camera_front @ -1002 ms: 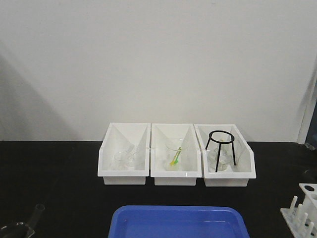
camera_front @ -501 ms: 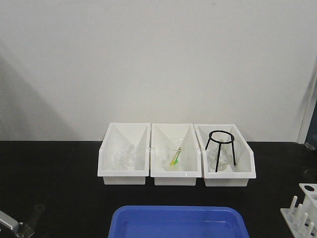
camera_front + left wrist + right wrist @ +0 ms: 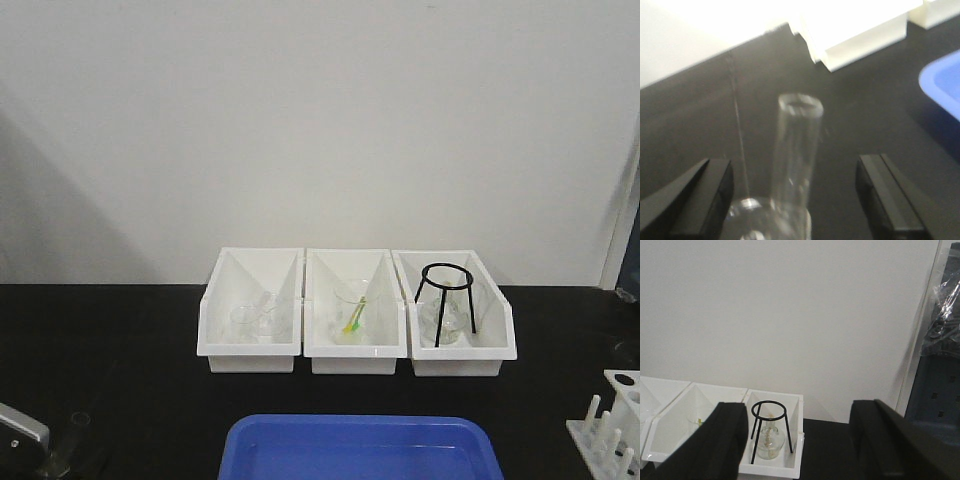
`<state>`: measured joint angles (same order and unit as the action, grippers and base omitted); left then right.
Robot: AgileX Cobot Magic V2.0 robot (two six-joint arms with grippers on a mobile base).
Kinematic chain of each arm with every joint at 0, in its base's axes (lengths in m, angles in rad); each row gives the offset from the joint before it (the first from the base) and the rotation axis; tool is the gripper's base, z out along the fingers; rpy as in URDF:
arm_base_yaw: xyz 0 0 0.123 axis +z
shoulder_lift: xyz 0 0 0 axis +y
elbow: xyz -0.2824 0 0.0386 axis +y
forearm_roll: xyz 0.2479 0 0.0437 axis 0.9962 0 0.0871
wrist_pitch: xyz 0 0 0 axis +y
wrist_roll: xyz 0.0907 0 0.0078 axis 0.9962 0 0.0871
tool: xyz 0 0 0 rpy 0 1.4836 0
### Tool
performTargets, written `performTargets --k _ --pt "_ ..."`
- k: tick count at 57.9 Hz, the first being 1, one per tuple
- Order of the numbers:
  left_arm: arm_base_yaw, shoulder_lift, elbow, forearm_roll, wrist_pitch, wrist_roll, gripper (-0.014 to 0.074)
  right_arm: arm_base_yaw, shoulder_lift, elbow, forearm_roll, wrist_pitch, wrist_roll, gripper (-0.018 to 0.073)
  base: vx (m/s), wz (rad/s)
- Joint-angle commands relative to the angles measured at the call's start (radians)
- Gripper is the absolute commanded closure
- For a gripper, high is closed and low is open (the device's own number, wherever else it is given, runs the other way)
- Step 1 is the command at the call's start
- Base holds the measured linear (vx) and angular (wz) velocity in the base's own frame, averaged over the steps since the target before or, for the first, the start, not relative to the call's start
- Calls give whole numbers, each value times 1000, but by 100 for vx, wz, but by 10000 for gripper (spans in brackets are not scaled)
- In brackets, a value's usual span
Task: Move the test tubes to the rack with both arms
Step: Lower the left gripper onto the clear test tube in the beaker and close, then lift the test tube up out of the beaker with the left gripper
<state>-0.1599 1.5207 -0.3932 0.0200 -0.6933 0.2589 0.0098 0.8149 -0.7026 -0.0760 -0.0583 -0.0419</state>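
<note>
In the left wrist view one clear test tube (image 3: pixel 796 150) stands nearly upright, open rim on top. Its lower end meets a blurred clear glass vessel (image 3: pixel 742 216). My left gripper (image 3: pixel 792 167) is open, and its black fingers (image 3: pixel 700 197) stand wide on either side of the tube without touching it. In the front view the same tube (image 3: pixel 72 440) is faint at the bottom left, beside the grey part of my left arm (image 3: pixel 22 430). The white rack (image 3: pixel 612 425) shows partly at the bottom right corner. My right gripper (image 3: pixel 800 420) is open, holds nothing and hangs high.
Three white open-front bins (image 3: pixel 356 350) line the back of the black table. The right bin (image 3: pixel 771 467) holds a black tripod (image 3: pixel 769 427) over a glass flask. A blue tray (image 3: pixel 360 448) lies at the front centre. A dark shelf (image 3: pixel 940 390) stands at the far right.
The grey part of my left arm has come further up into the bottom left corner of the front view, next to the tube. Bins, tray and rack have not moved.
</note>
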Motion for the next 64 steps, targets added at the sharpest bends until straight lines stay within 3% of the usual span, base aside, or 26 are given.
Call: performTargets --k 1,18,26,34,52,56,64 --pt "-7 -21 -50 -13 -49 2 5 -2 -4 -35 -3 -85 -4 76 0 0" --pt "-7 50 -74 -13 -56 2 7 -2 -4 -35 -2 -76 -4 76 0 0" --pt "-7 55 -74 -13 -76 2 50 -2 -4 -35 -2 -67 -4 76 0 0" --pt "-7 55 -74 -13 -118 2 167 -2 -4 -35 -2 -51 -4 76 0 0" --pt "-7 55 -74 -13 -141 2 571 -2 -4 -35 -2 -51 -4 82 0 0" --pt "-7 55 -74 -13 -141 2 620 -2 -4 -35 -2 -51 -4 82 0 0" --pt "-7 51 -74 -13 -143 2 618 -2 -4 -35 -2 -51 -4 82 0 0"
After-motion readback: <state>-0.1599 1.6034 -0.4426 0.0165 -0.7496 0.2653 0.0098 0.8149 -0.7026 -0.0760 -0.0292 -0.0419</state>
